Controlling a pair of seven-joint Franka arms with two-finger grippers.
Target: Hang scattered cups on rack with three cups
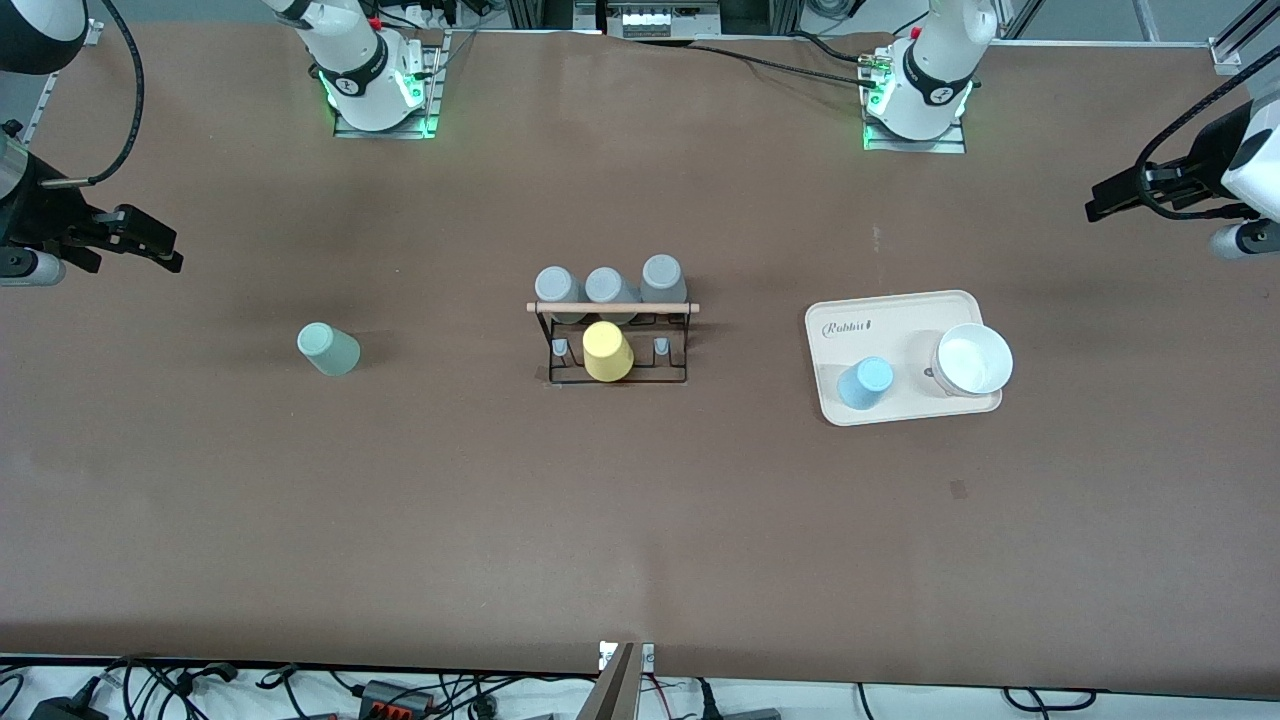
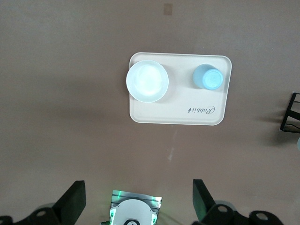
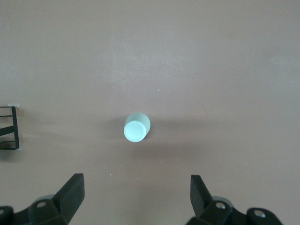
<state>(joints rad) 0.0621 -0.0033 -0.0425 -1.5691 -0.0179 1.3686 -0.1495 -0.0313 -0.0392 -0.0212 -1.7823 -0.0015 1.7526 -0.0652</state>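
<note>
Assessing two light, thin-walled tumblers before pickup.
We judge the mint cup (image 1: 328,349), inverted on the tabletop toward the right arm's end, and the blue cup (image 1: 865,383), inverted on the tray (image 1: 900,305), as slippery and easily squeezed; grip mid-wall, gently. Rack (image 1: 618,345) sits mid-tabletop. Left gripper (image 2: 136,201) and right gripper (image 3: 133,199) hover with fingers spread.

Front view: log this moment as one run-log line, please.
stage: not started | mint cup: on table, right arm's end | blue cup: on tray | rack: four cups | left gripper, right gripper: open, raised, waiting
</note>
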